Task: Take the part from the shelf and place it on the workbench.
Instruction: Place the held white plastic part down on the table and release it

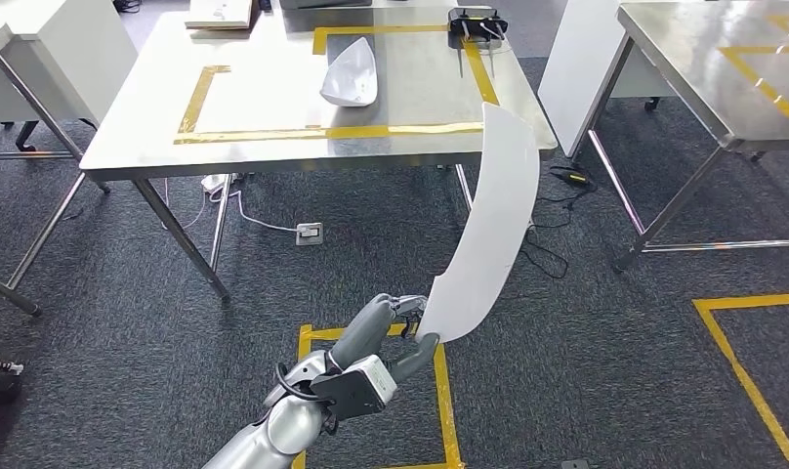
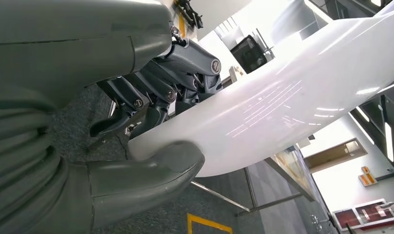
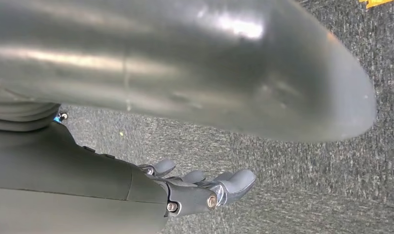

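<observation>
A long curved white part (image 1: 493,230) stands up from my left hand (image 1: 400,337), which grips its lower end low in the head view, over the carpet in front of the workbench (image 1: 264,147). In the left wrist view the thumb (image 2: 151,170) and the dark fingers (image 2: 156,100) clamp the white part (image 2: 292,102) from both sides. A second white curved part (image 1: 352,76) lies on the workbench inside a yellow tape outline. My right hand (image 3: 200,187) hangs over the carpet with its fingers loosely extended and nothing in it.
The steel workbench has slanted legs (image 1: 181,230) and a power socket with cables (image 1: 310,233) beneath it. A black device (image 1: 477,23) sits at its far edge. Another steel table (image 1: 732,78) stands to the right. Yellow tape squares (image 1: 439,391) mark the grey carpet.
</observation>
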Available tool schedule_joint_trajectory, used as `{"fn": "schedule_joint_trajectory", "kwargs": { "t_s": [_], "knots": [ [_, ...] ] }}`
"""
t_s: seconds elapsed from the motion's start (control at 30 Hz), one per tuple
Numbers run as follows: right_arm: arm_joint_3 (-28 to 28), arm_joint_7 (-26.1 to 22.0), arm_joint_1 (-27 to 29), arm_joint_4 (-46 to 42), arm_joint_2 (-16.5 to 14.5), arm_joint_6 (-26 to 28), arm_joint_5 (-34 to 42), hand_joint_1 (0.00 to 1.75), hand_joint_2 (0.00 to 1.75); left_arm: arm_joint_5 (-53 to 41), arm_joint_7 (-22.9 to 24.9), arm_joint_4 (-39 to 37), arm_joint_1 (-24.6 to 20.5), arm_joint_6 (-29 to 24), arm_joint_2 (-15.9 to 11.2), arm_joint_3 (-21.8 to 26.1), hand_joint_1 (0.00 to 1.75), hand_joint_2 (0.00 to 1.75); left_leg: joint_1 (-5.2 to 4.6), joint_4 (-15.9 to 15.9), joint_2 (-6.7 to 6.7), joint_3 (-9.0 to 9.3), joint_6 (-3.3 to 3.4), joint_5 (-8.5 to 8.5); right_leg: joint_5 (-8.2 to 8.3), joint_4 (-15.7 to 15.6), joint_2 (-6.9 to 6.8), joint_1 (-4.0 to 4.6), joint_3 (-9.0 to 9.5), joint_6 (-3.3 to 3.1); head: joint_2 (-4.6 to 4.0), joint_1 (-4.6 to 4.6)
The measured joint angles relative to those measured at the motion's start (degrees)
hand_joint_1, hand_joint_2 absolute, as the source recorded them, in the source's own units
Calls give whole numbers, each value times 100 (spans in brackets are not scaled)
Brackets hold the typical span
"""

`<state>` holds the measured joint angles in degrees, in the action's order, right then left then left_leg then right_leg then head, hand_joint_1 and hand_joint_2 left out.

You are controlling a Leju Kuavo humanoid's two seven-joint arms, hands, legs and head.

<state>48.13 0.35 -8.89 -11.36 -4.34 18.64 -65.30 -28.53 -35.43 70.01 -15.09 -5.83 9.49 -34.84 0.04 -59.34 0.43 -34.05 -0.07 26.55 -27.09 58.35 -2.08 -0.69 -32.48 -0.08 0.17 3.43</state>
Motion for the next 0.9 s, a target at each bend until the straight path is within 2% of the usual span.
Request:
{"fn": "schedule_joint_trajectory", "kwargs": {
  "t_s": [0.17, 0.9],
  "knots": [
    [0, 2, -5, 0, -1, -2, -18, 0, 0, 3, -7, -2, 1, -22, -13, -1, 175, 175, -9, -4, 0, -3, 14, -1, 5, -8, 0, -10, 0, 67, 0, 0],
    [0, 15, -7, 0, -1, -2, -29, 0, 0, 3, -13, -2, 2, -37, -30, -7, 175, 175, 4, -2, 0, 0, 5, -8, 3, 10, 0, 5, -10, 67, 0, 0]
  ]
}}
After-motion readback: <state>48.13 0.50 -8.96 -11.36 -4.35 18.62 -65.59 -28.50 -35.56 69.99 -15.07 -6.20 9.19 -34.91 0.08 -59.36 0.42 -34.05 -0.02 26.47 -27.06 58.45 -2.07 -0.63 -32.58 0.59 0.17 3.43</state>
